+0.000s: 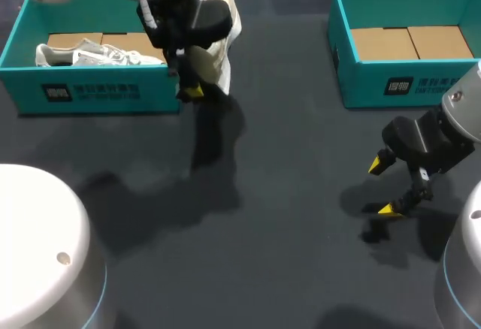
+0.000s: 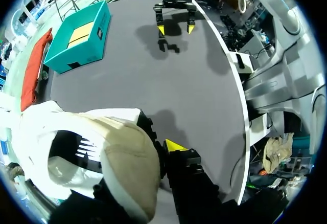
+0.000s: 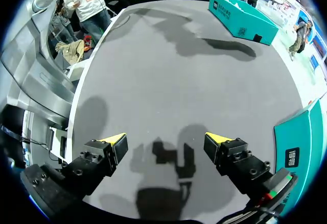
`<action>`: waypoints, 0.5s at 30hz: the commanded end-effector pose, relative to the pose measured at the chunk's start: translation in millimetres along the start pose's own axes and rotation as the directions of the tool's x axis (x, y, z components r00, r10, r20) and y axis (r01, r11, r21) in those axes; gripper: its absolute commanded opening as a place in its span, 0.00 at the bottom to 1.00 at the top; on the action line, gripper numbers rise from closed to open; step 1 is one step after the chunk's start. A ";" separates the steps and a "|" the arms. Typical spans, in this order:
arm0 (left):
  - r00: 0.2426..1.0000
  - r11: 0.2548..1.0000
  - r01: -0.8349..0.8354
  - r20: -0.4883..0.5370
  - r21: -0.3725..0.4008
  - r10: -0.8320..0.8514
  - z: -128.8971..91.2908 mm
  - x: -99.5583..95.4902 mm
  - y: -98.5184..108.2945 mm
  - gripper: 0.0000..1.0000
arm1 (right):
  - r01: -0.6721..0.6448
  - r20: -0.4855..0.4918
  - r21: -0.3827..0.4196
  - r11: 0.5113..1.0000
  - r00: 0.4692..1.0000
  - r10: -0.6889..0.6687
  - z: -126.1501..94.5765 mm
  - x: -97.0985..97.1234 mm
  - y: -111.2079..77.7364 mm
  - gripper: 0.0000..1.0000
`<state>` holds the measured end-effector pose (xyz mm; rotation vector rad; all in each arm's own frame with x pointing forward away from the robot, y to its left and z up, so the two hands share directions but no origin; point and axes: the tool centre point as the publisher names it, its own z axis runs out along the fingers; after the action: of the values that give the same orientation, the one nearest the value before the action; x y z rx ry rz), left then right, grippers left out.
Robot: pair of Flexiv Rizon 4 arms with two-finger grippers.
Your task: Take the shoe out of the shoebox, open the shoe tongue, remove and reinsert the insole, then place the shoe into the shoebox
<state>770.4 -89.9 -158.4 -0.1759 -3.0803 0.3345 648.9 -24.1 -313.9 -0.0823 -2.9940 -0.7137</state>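
over the table (image 1: 285, 156) — left fingers (image 2: 174, 146) clamp shoe (image 2: 125, 170) | right fingers (image 3: 115, 142) spread

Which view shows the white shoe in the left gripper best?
The left wrist view: the white low-top shoe sits large against the left gripper, its opening visible. The head view shows only part behind the left arm; the right wrist view, nothing.

Wide gap: left shoebox (image 1: 90, 92) to right shoebox (image 1: 406, 85)
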 end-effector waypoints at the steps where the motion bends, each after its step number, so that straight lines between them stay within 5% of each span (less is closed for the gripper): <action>1: 1.000 1.000 -0.002 -0.023 0.019 0.003 -20.1 -25.8 32.3 0.00 | 0.000 0.002 0.001 1.000 1.000 0.000 0.2 0.9 0.0 1.00; 15: 1.000 1.000 -0.002 0.018 -0.017 0.002 -51.2 -118.6 145.6 0.00 | 0.000 0.002 0.001 1.000 1.000 0.000 0.2 0.9 0.0 1.00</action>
<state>887.7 24.9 -142.9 -0.1710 -3.1212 0.2889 648.9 -24.1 -313.9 -0.0825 -2.9941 -0.7137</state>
